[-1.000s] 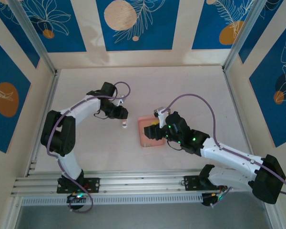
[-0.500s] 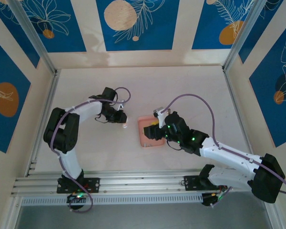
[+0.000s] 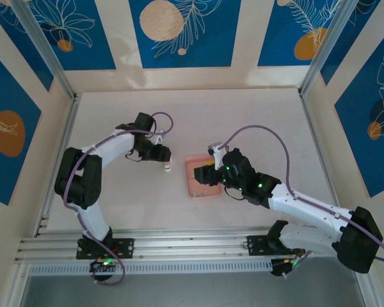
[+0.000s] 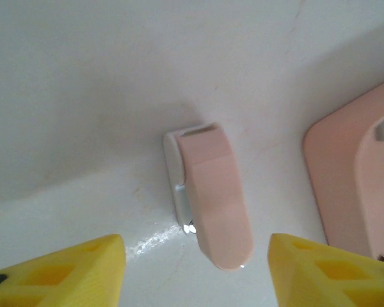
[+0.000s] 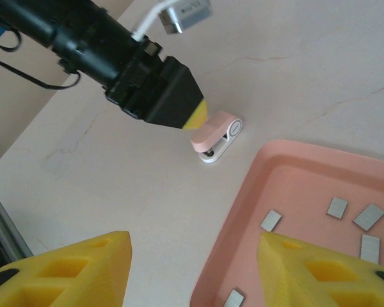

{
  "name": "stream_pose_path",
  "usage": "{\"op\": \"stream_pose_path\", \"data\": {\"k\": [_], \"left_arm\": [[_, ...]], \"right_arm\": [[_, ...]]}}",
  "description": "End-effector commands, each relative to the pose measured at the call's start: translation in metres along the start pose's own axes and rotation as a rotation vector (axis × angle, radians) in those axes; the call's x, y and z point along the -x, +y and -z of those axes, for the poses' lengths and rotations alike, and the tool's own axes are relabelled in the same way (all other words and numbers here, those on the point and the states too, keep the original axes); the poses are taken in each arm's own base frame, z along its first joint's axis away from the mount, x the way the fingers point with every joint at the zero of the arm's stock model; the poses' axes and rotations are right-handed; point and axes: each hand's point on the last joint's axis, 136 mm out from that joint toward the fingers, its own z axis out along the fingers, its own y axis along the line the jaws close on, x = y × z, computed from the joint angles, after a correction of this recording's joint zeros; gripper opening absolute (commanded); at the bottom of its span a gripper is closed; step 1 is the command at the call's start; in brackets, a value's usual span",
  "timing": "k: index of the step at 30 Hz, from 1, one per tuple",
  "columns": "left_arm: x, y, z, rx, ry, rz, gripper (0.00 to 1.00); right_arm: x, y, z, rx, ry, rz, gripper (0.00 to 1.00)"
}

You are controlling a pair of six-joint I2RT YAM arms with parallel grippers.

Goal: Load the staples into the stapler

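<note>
A small pink and white stapler (image 4: 212, 192) lies closed on the pale table, also visible from above (image 3: 168, 168) and from the right wrist (image 5: 216, 135). My left gripper (image 4: 195, 275) hovers just over it, open, one yellow finger on each side and nothing held; from above it sits at the stapler's far end. The staples (image 5: 271, 220) are several tiny grey strips scattered in the salmon-pink tray (image 5: 288, 185). My right gripper (image 5: 192, 268) is open over the tray's left rim (image 3: 207, 174), holding nothing.
The tray (image 3: 193, 185) lies mid-table, a short gap right of the stapler. The left arm's black wrist and cable (image 5: 96, 38) reach in above the stapler. Aluminium rails (image 3: 179, 246) run along the near edge, with patterned walls all round.
The left wrist dipped toward the stapler, then drew back slightly; its fingers stay open. The right arm, stapler and tray have barely moved.
</note>
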Motion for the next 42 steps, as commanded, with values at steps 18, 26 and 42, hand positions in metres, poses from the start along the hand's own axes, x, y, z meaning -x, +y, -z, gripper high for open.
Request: {"op": "stream_pose_path", "data": {"k": [18, 26, 42], "left_arm": [[0.117, -0.192, -0.004, -0.417, -0.266, -0.408, 0.77], [0.116, -0.24, -0.073, -0.543, -0.213, -0.418, 0.76], [0.084, -0.278, -0.077, -0.696, -0.192, -0.486, 0.72]], "right_arm": [[-0.014, -0.146, 0.041, 0.072, 0.045, -0.805, 0.59], [-0.03, -0.169, 0.051, 0.052, 0.046, -0.9, 0.59], [-0.037, -0.173, 0.058, -0.002, 0.033, -0.901, 0.59]]}}
